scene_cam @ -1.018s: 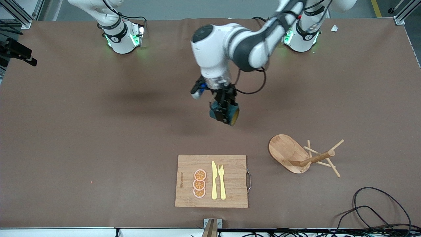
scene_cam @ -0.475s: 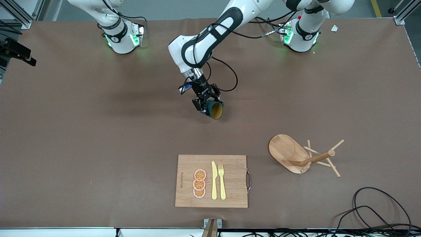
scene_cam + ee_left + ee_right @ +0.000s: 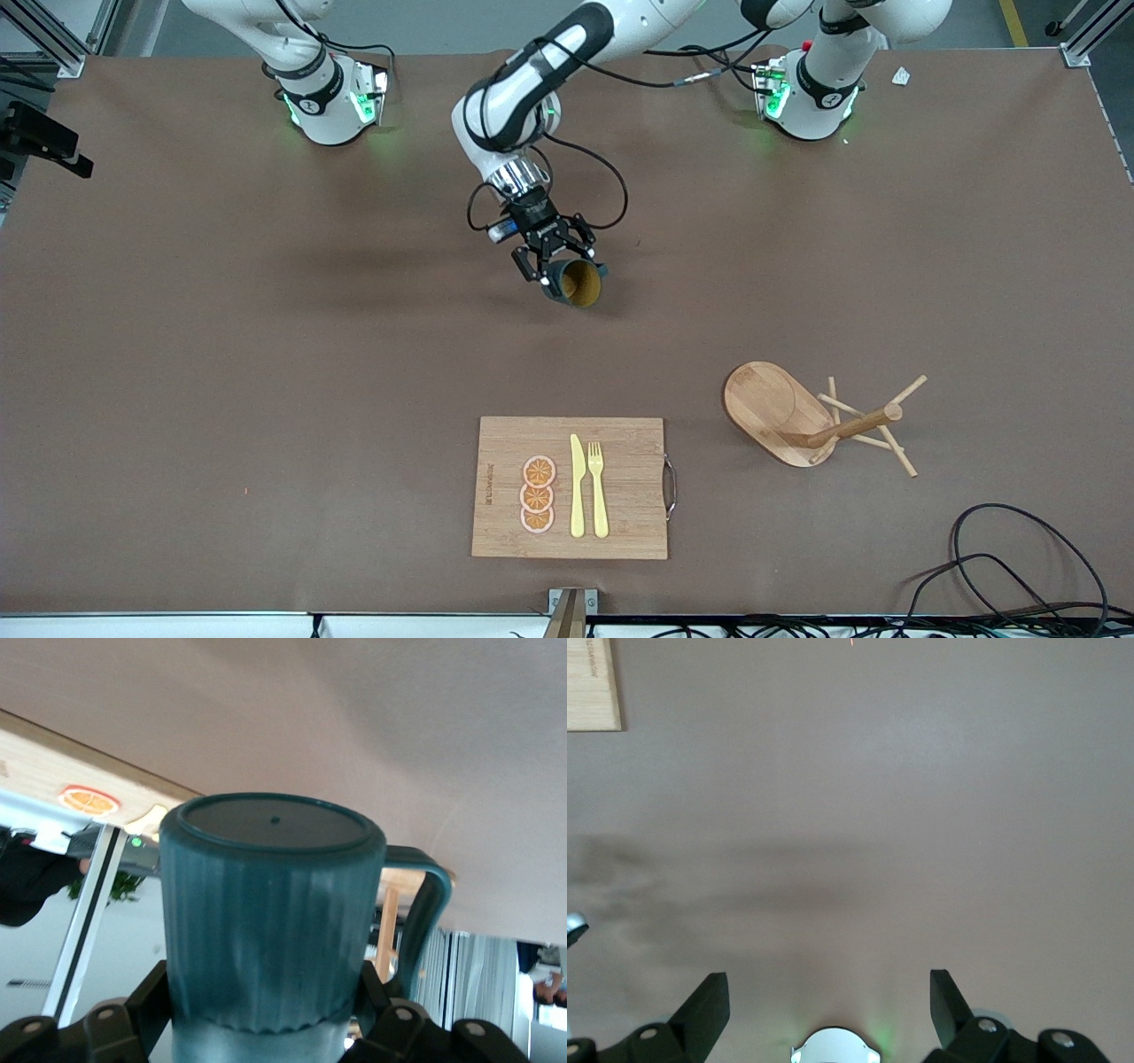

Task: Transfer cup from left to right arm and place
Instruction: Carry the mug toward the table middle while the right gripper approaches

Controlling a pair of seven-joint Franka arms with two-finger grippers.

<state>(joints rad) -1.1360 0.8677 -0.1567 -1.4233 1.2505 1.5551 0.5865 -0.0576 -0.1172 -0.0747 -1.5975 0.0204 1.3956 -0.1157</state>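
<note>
One cup (image 3: 574,282) is in play: a small dark teal mug with ribbed sides, a loop handle and a mustard-yellow inside, tipped so its mouth faces the front camera. The left pincer (image 3: 556,270) is clamped on it and holds it in the air over the middle of the bench (image 3: 221,354); in the left wrist view the cup (image 3: 270,921) fills the frame between the dark fingers (image 3: 120,1032), its flat base turned up and its handle off to one side. The right pincer (image 3: 828,1005) stands wide apart with nothing between its fingers, over bare bench, and its arm waits near its base. Nearer the front camera lies one rectangular wooden cutting board (image 3: 620,523) with a metal handle, carrying three round orange slices (image 3: 538,494), one pale yellow knife (image 3: 577,486) and one matching fork (image 3: 598,489). Toward the left arm's end stands one wooden peg rack (image 3: 811,421), upright, with an oval base and thin dowels. The bench is covered in smooth matte brown material; black cables (image 3: 1010,567) coil at its edge.
</note>
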